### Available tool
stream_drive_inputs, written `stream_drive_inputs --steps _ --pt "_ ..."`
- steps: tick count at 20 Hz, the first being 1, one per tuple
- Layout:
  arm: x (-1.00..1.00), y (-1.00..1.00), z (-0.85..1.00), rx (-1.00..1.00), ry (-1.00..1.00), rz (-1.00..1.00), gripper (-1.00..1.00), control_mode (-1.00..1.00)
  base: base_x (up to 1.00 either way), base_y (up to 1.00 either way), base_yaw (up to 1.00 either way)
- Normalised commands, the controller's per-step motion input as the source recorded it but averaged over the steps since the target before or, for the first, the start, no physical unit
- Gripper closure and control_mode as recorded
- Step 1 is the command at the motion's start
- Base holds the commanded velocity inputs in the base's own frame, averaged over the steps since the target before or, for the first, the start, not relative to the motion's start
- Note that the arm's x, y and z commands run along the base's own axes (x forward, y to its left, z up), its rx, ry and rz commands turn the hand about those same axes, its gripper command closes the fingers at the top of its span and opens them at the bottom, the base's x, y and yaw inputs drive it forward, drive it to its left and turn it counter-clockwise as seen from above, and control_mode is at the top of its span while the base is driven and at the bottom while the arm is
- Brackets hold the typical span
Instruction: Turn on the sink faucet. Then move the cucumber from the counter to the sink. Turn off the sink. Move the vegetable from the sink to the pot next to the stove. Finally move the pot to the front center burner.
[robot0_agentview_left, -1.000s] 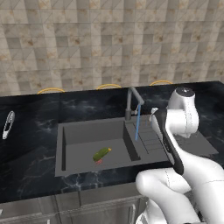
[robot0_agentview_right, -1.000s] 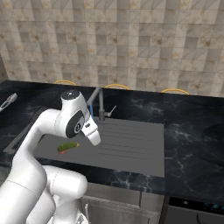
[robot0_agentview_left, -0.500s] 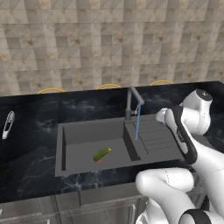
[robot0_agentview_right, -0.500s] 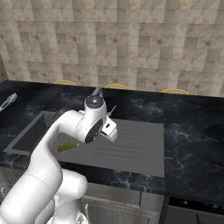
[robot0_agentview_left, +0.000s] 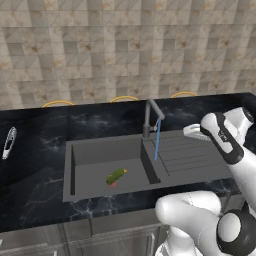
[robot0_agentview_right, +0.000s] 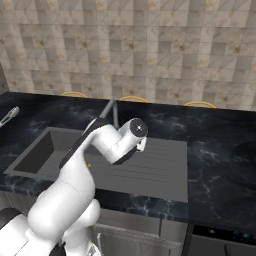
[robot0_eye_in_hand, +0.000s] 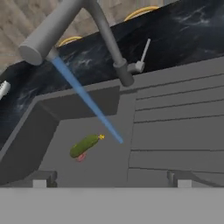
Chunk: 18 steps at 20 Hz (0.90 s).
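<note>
The arm has swung to the right of the frame, its tool (robot0_eye_in_hand: 109, 177) wide open and empty, while the cucumber (robot0_agentview_left: 116, 176) lies in the sink (robot0_agentview_left: 100, 150) with water running, so turning off the faucet (robot0_agentview_left: 152, 116) looks next.

The left base view looks forward and down from behind the arm's left side, taking in the large rectangular dark grey matte sink (robot0_agentview_left: 100, 175), the glossy black marble counter (robot0_agentview_left: 35, 150) and the tiled wall from a moderate distance. The right base view covers the same sink (robot0_agentview_right: 150, 167) and counter (robot0_agentview_right: 220, 150) from the arm's right. The hand view sits much nearer, looking down across the ribbed drainboard into the basin (robot0_eye_in_hand: 100, 162), under the slim dark grey metal faucet (robot0_eye_in_hand: 105, 33).
</note>
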Motion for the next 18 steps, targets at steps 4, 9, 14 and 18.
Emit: stream_drive_inputs --steps 4,9,14,18 --pt "0.33 -0.01 0.00 0.04 -0.05 0.27 -1.00 -1.00 0.00 0.00 0.00" --pt "0.26 -0.02 0.00 0.02 -0.01 0.05 -1.00 -1.00 0.00 0.00 0.00" --pt "0.43 0.00 -0.02 0.02 -0.16 0.21 -1.00 -1.00 0.00 0.00 0.00" --pt "0.40 0.00 -0.08 0.02 -0.23 0.24 -1.00 -1.00 0.00 0.00 0.00"
